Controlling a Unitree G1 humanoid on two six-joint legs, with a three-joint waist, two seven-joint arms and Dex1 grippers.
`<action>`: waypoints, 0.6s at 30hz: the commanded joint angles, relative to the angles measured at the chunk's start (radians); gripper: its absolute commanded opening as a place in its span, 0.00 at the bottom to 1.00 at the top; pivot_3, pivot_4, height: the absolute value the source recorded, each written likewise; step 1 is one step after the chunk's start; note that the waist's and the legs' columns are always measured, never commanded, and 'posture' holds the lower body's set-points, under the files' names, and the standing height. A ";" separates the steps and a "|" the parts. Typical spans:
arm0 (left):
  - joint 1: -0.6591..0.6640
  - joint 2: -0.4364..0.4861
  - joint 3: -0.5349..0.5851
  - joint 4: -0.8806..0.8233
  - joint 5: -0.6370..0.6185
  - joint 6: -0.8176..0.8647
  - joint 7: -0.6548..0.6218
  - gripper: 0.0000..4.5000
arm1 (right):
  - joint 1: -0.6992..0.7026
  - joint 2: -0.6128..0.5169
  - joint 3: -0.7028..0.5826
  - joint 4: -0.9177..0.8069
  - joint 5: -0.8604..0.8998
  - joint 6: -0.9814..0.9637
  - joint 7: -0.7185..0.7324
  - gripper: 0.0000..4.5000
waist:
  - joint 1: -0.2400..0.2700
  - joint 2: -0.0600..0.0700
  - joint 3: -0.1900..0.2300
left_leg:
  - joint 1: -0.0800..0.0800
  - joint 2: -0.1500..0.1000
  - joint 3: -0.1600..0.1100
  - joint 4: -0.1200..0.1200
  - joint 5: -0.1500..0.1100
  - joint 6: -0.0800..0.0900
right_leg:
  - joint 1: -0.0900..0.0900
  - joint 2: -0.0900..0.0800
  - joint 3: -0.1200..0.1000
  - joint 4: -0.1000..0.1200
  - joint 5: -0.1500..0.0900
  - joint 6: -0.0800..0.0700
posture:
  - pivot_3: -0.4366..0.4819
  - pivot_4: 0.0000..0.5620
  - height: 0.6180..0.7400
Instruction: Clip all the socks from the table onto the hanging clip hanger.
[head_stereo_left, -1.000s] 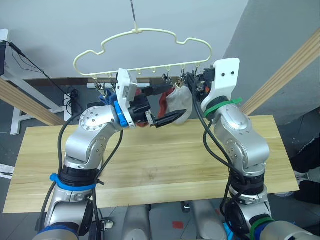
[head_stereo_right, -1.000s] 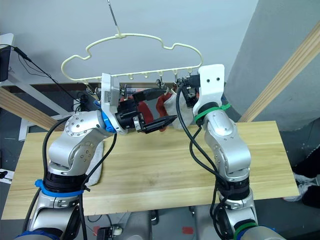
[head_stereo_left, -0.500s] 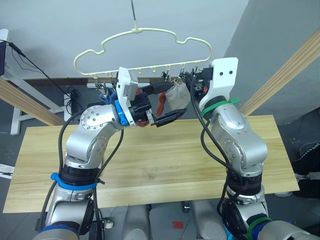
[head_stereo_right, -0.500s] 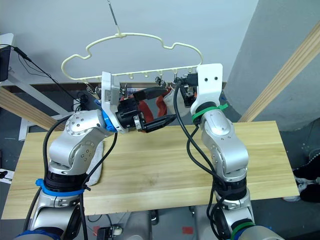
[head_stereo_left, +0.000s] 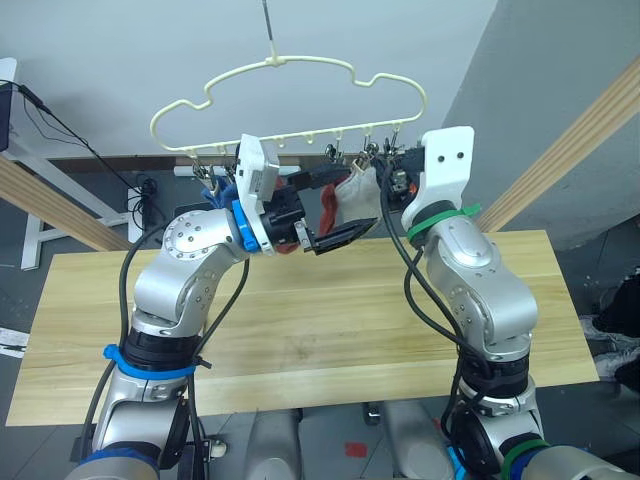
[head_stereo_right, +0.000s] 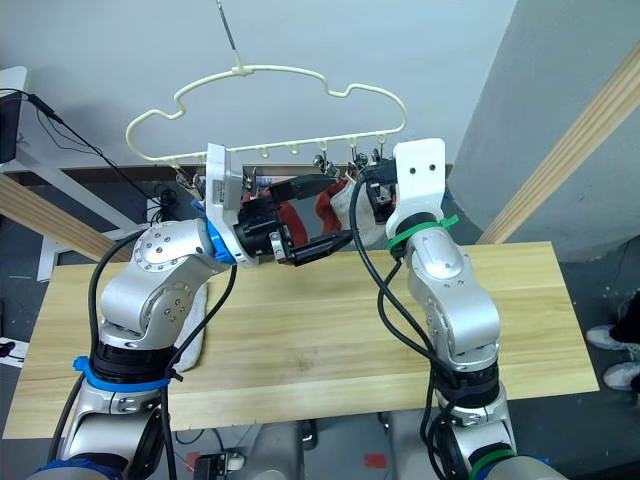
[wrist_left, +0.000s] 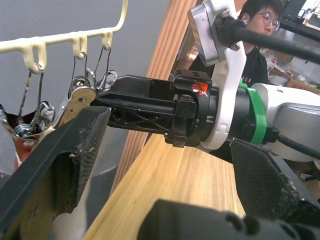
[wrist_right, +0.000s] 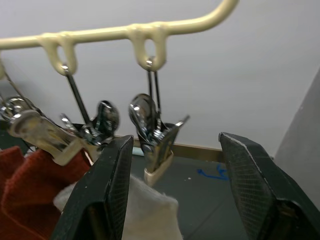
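Observation:
The cream clip hanger (head_stereo_left: 290, 68) hangs above the table (head_stereo_left: 300, 330). On its clips hang a blue sock (head_stereo_left: 210, 186), a rust red sock (head_stereo_left: 327, 208) and a light grey sock (head_stereo_left: 360, 192). The tips of one metal clip (wrist_right: 155, 145) meet the grey sock's (wrist_right: 150, 210) upper edge. My right gripper (wrist_right: 175, 140) is open, with one finger on each side of that clip. The left gripper (head_stereo_left: 355, 200) is wide open beside the hanging red and grey socks, close to my right gripper. Another light grey sock (head_stereo_right: 195, 338) lies on the table under my left arm.
Slanted wooden poles stand at the right (head_stereo_left: 570, 140) and the left (head_stereo_left: 50, 205) of the table. White furniture with cables (head_stereo_left: 20, 150) stands at the far left. A person (wrist_left: 255, 30) sits beyond the table's right end.
The light grey sock still hangs with its upper edge at the clip. My right arm has barely moved. The left gripper stays open in about the same place.

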 joint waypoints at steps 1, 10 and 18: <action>-0.011 -0.004 -0.002 -0.034 -0.001 -0.002 0.001 0.99 | 0.013 -0.017 -0.002 -0.076 -0.010 -0.005 0.010 0.63 | 0.000 0.000 0.000 | 0.000 0.000 0.000 0.000 0.000 0.000 | 0.000 0.000 0.000 0.000 0.000 0.000 | 0.35 0.72 0.68; -0.009 -0.001 0.000 -0.034 -0.001 -0.005 -0.002 0.99 | 0.020 -0.026 -0.025 -0.115 0.033 0.024 0.049 0.63 | 0.000 0.000 0.000 | 0.000 0.000 0.000 0.000 0.000 0.000 | 0.000 0.000 0.000 0.000 0.000 0.000 | 0.34 0.72 0.68; -0.018 -0.003 -0.003 -0.024 0.003 -0.009 -0.006 0.99 | -0.001 0.054 -0.036 -0.081 0.050 -0.001 0.027 0.63 | 0.000 0.000 0.000 | 0.000 0.000 0.000 0.000 0.000 0.000 | 0.000 0.000 0.000 0.000 0.000 0.000 | 0.34 0.72 0.68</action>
